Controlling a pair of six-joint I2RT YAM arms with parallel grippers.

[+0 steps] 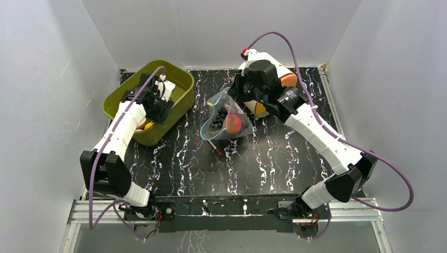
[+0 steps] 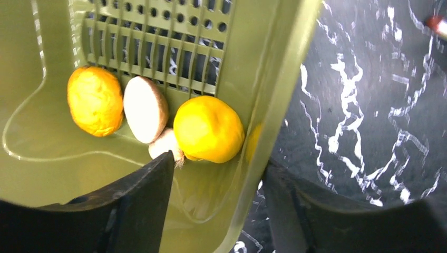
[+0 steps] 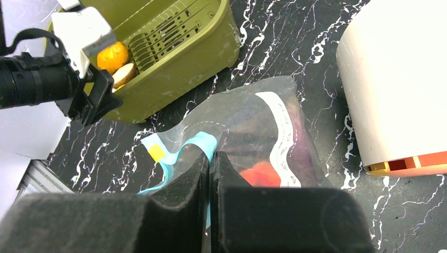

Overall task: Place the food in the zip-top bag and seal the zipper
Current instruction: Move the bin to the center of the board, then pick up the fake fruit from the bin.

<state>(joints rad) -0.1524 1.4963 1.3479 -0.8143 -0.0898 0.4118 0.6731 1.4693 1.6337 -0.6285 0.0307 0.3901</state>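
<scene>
Right gripper [image 3: 211, 157] is clamping the clear crinkly zip-top bag [image 1: 226, 120] mid-table; red-green toy peach [image 1: 233, 123] and dark grape cluster [image 1: 217, 121] are lying inside; teal-blue zipper strip [image 3: 192, 142] is gaping unsealed; left gripper [image 2: 219, 164], fingers apart, is hovering over round yellow toy fruit [image 2: 208, 129] remaining in olive-green slotted basket [image 2: 42, 158].

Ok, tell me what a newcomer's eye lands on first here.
The olive-green basket at far left, yellow fruits inside, with the left fingers straddling its wall. Mid-table, the clear zip-top bag holds a red-green peach and dark grapes, pinched near its teal zipper by the right fingers.
</scene>
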